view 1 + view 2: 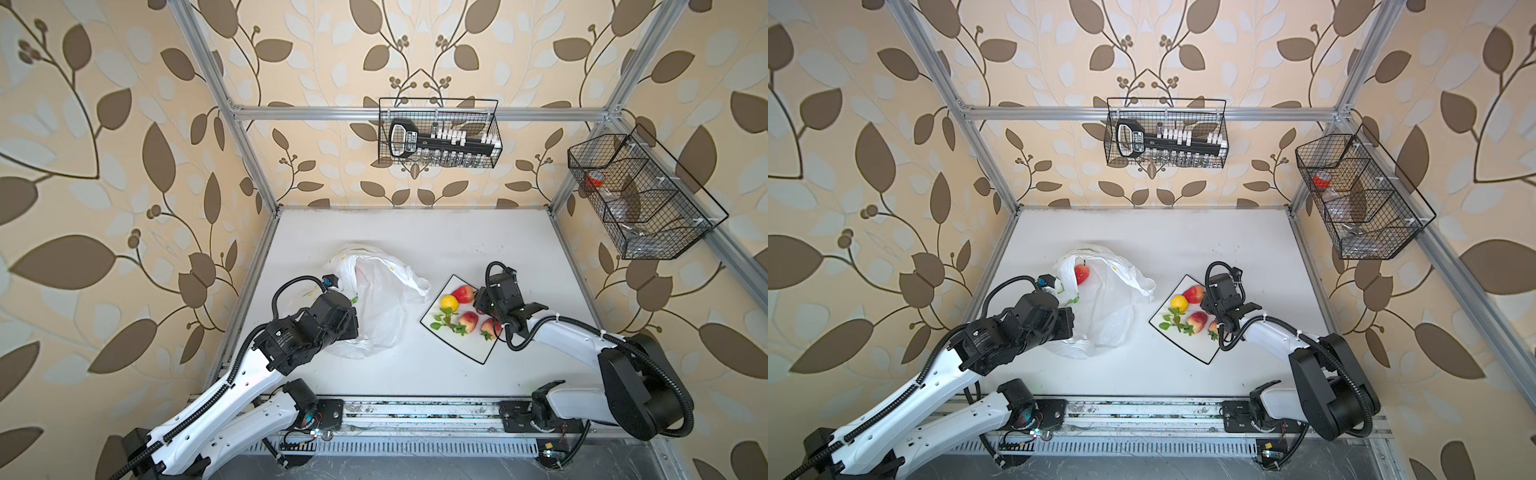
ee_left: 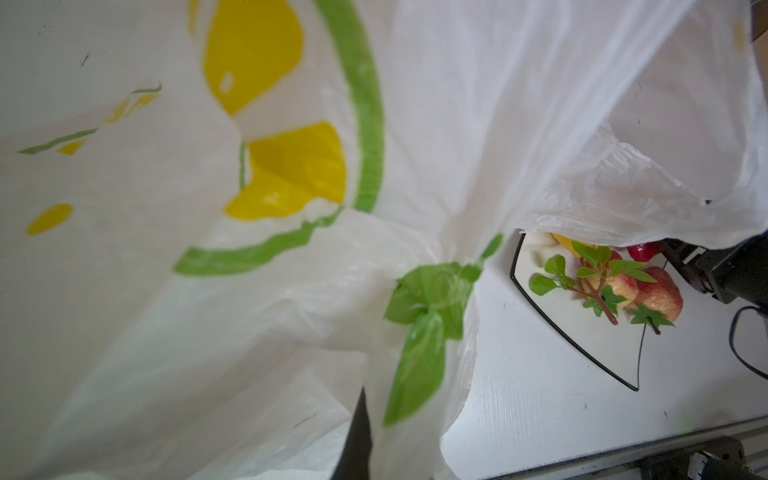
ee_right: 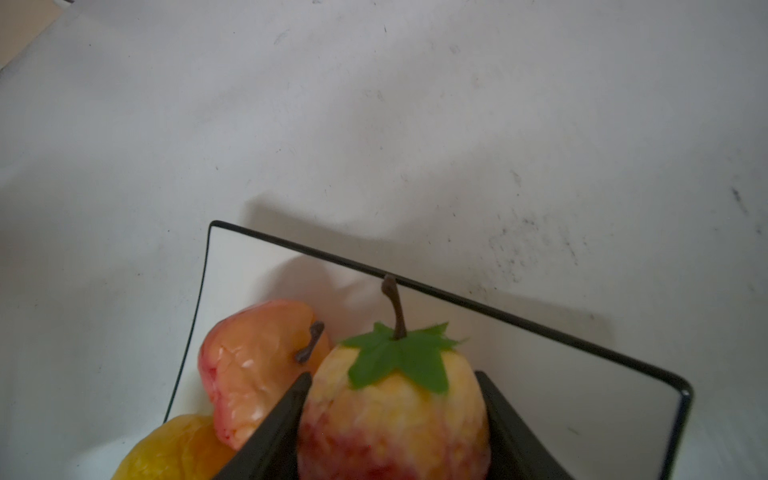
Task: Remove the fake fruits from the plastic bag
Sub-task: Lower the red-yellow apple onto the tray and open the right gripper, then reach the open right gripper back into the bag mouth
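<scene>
the capped fruit [image 3: 392,415] lies with its long axis along the right gripper [image 3: 392,374], brown stem pointing toward the plate [image 3: 573,399] rim; pale yellow blushing red, green leaf cap. the jaws stand partly apart, close on both its sides; whether they press it i cannot tell. other fake fruits [image 1: 467,322] sit on the plate, one red fruit [image 1: 1082,273] inside the crinkled, lemon-printed plastic bag [image 1: 378,299] to its left. the left gripper [image 1: 352,318] is pinched together on the bag's edge.

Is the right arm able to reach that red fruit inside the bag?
Probably, once freed. The left gripper pinches the plastic bag so its mouth gapes and the red fruit shows uncovered; the right gripper, though, has a peach between its jaws.
</scene>
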`<state>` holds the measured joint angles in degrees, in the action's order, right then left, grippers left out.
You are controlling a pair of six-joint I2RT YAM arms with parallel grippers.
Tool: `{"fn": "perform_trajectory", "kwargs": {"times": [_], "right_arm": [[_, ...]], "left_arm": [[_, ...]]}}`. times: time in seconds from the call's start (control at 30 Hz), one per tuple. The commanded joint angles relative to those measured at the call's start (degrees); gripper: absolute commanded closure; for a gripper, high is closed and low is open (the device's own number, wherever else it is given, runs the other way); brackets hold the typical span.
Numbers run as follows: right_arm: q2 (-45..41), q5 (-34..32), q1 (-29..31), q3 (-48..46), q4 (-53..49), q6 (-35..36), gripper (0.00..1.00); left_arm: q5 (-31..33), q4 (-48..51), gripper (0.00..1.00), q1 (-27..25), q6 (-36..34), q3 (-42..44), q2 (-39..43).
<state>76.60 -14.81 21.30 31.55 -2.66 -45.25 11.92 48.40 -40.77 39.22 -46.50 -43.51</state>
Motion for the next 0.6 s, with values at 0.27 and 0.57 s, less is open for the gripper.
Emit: {"fn": "perform_trajectory", "kwargs": {"times": [0.27,0.57], "right_arm": [[-4.4,-0.2,-0.1,-2.1,-0.5,0.3,0.18],[-17.3,1.1,-0.1,-1.2,-5.2,5.3,0.16]], "left_arm": [[-1.4,2.7,1.0,0.5,-3.3,-2.1,-1.1],[-0.3,5.3,1.0,1.1,-5.8,-4.9,-2.7]]}}
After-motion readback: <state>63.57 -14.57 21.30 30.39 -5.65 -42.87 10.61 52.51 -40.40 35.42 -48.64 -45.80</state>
